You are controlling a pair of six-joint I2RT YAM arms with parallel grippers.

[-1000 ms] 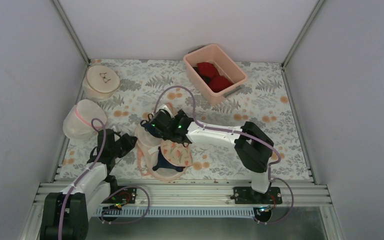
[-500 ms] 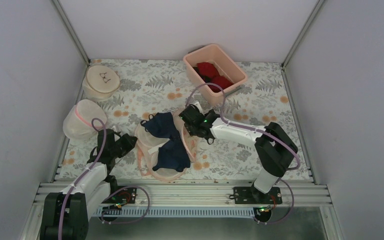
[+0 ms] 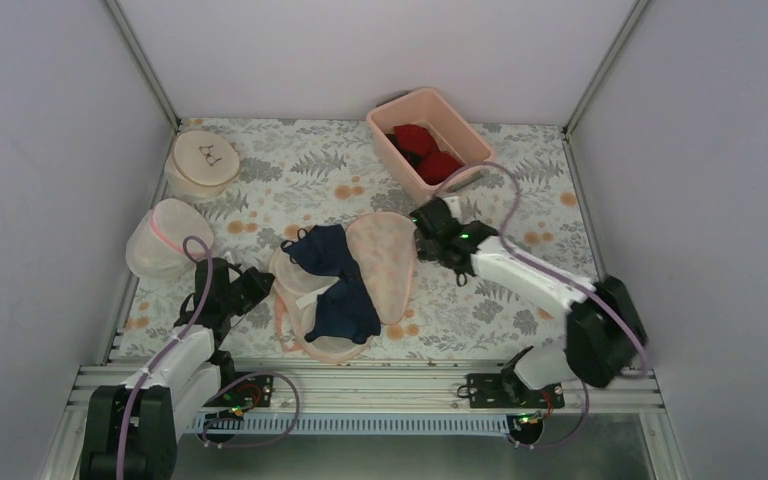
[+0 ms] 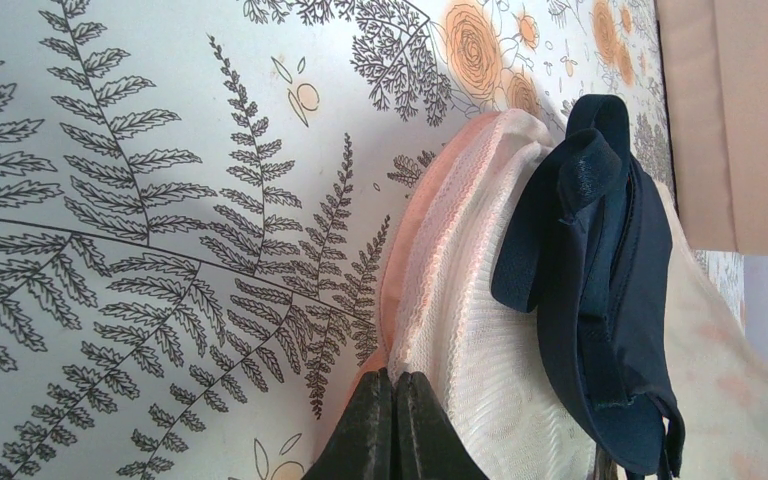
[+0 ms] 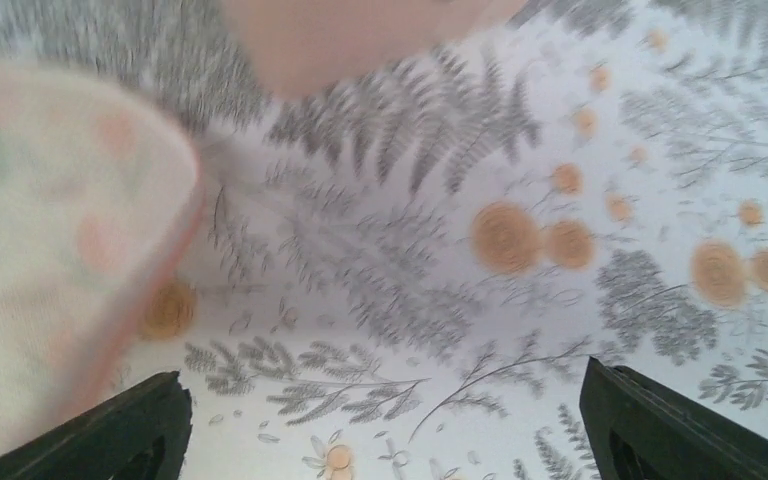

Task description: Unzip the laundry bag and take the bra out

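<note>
Left arm: is bending low, left gripper (image 3: 247, 288) pressing its jaws together on pink edge of laundry bag (image 3: 385, 265)
Laundry bag: is lying open, flowered flap turned right
Bra (image 3: 345, 308): is lying on bag's open mesh half
Right arm: is stretching forward, right gripper (image 3: 422, 228) jaws spread wide, gripping nothing, just beside flap

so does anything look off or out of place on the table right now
Nothing spilled or damaged. The laundry bag lies splayed open, its flowered flap folded out to the right, and the navy bra sits exposed on the mesh half, one end poking over the far rim.
</note>
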